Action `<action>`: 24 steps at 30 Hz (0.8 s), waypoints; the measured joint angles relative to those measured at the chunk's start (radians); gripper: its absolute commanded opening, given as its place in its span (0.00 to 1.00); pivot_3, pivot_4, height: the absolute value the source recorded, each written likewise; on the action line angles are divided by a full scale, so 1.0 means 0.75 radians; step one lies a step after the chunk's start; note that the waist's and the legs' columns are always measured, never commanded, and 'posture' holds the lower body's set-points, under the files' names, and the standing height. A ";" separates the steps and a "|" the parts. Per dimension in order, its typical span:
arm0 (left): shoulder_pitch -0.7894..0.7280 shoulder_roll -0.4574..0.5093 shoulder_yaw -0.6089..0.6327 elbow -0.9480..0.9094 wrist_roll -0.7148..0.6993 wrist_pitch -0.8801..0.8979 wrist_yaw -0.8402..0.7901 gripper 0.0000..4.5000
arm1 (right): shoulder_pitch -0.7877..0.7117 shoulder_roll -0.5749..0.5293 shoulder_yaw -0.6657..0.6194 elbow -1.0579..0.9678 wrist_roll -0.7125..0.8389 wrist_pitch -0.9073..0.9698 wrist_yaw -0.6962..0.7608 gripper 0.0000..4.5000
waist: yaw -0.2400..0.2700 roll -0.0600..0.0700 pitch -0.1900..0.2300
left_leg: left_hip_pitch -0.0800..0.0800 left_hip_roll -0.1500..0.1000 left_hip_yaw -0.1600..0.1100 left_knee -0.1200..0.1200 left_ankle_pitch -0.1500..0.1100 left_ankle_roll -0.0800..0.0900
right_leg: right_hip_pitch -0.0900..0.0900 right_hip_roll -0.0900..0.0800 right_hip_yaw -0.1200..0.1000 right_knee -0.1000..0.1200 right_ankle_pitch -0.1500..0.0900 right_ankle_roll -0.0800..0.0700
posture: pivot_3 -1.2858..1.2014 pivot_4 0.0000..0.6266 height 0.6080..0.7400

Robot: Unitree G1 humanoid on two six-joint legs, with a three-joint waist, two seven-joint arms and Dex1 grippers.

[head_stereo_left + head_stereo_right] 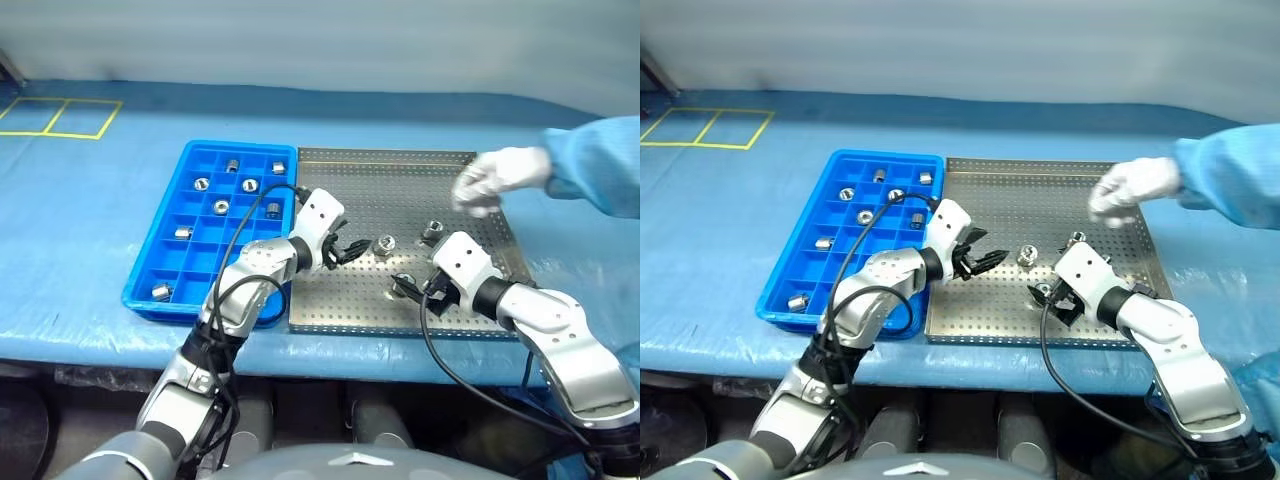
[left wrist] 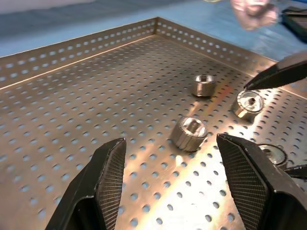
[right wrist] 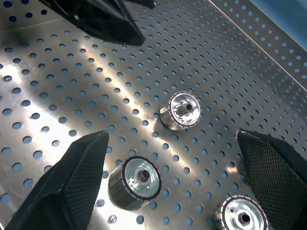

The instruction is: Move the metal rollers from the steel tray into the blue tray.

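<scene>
Risk: my spread left pincer (image 2: 170, 182) nudges the roller (image 2: 190, 133) away; right pincer (image 3: 182, 184) spread too.

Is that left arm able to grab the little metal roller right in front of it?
Probably yes. The left gripper has its jaws open, with the nearest roller lying just ahead between them on the steel tray, and nothing blocks the way.

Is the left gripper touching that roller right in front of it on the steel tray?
Apart. In the left wrist view the roller sits on the steel tray between the left gripper's open fingers, bare perforated floor on both sides.
</scene>
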 measured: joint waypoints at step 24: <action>-0.042 -0.062 -0.055 0.273 0.125 -0.138 -0.024 0.73 | 0.041 0.024 0.005 -0.054 -0.002 0.046 -0.038 1.00 | -0.056 0.000 0.000 | 0.002 0.000 0.001 0.001 0.000 0.000 | 0.001 0.000 0.002 0.002 0.001 0.002 | 0.49 0.24 1.00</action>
